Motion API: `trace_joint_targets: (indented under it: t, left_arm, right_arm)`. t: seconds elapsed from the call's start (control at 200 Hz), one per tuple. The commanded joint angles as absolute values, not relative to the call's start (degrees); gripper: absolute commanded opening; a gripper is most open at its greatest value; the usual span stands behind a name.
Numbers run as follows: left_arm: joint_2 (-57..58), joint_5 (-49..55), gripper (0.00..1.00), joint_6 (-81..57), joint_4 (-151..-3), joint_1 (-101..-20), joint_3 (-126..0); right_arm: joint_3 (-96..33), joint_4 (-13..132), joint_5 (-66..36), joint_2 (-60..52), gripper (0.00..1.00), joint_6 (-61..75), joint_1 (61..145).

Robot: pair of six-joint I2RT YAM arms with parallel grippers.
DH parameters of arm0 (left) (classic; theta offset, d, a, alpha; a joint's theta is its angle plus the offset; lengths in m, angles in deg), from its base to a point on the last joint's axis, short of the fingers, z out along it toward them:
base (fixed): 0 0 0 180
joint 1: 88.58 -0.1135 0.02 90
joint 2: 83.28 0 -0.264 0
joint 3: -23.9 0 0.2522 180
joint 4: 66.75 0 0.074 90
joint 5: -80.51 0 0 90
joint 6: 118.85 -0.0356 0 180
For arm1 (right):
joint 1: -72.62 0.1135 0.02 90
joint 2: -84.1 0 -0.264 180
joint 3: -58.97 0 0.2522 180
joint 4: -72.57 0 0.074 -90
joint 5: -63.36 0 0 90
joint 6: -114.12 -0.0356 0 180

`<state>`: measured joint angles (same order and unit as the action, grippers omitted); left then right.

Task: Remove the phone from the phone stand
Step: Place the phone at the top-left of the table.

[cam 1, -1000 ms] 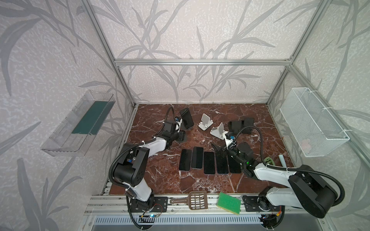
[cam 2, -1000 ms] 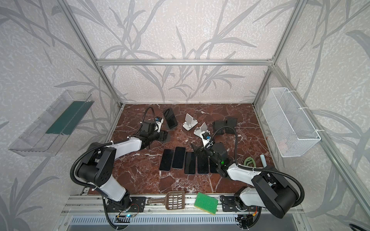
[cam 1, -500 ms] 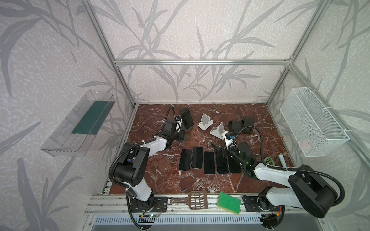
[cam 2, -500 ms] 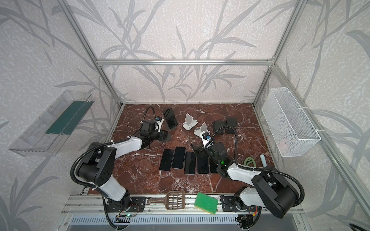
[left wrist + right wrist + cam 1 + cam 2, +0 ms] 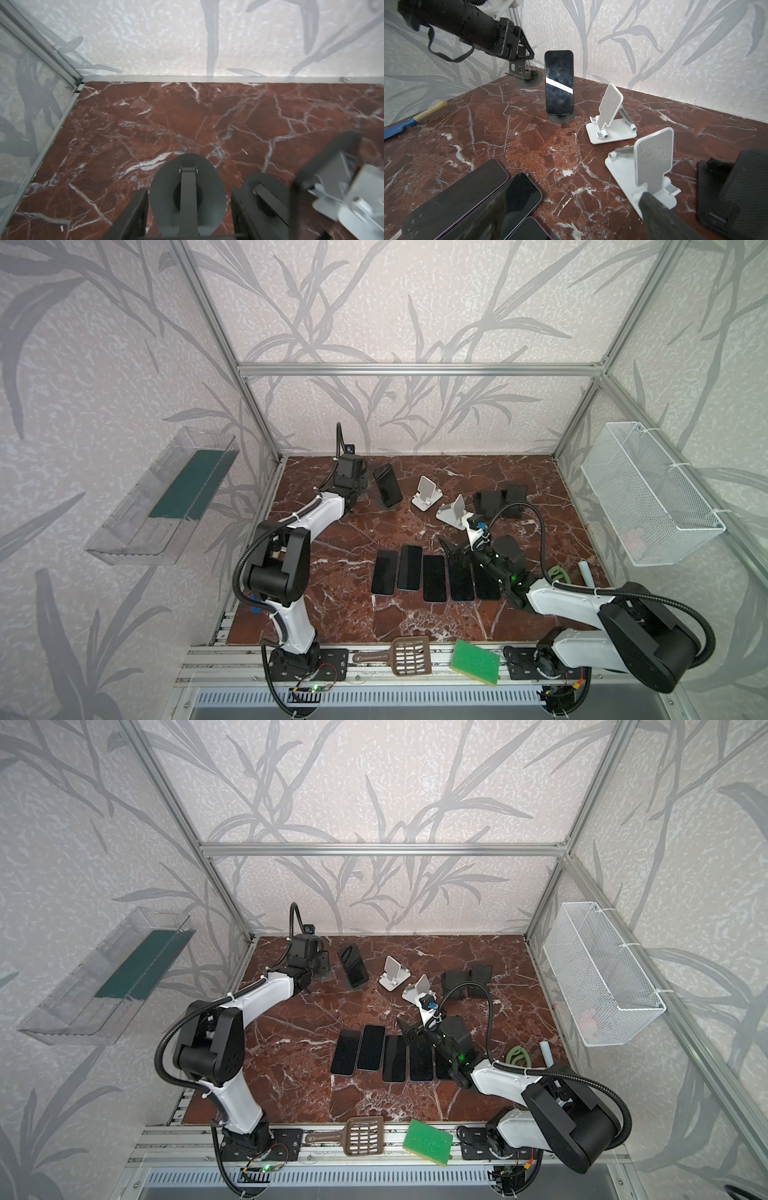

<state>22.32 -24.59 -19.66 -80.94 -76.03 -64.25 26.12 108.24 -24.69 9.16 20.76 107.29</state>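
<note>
On the white-veined, red-brown marble bench (image 5: 332, 614), the left claw (image 5: 189, 193) is closed on the matte round base of an empty black stand (image 5: 529, 80). Just beside it is the phone (image 5: 559, 83), a glossy black slab with rounded corners. It sits in its phone stand (image 5: 561, 120), a dark disc, with its long axis near vertical, leaning back and its screen facing the bench front. Further right, the right claw (image 5: 457, 551) gapes wide, holding nothing, over a row of flat phones (image 5: 409, 568).

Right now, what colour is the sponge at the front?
The sponge is green, best seen in a top view.
</note>
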Motion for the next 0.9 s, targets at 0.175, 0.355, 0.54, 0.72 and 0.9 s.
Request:
trace_joint_targets:
  t: [0.175,0.355,0.54,0.72,0.9]
  left_arm:
    - [29.59,-24.45,0.44,-13.29,-87.25,-79.0,-71.39]
    - [30.89,-23.47,0.44,-11.88,-88.1,-79.48,-71.73]
    - [30.86,-23.07,0.5,-11.73,-87.78,-80.19,-71.09]
    - [30.89,-21.44,0.6,-11.71,-86.58,-80.72,-70.49]
    - [30.42,-20.9,0.77,-11.62,-86.1,-80.92,-70.49]
  right_arm:
    - [26.12,108.9,-25.41,10.05,0.99,21.48,107.6]
    - [26.09,108.82,-25.5,10.23,0.99,21.52,107.6]
    - [26.03,108.84,-25.61,10.02,0.99,21.76,107.61]
    - [25.9,108.9,-26.38,9.7,0.99,22.51,107.64]
    - [25.87,108.9,-26.0,9.99,0.99,22.62,107.6]
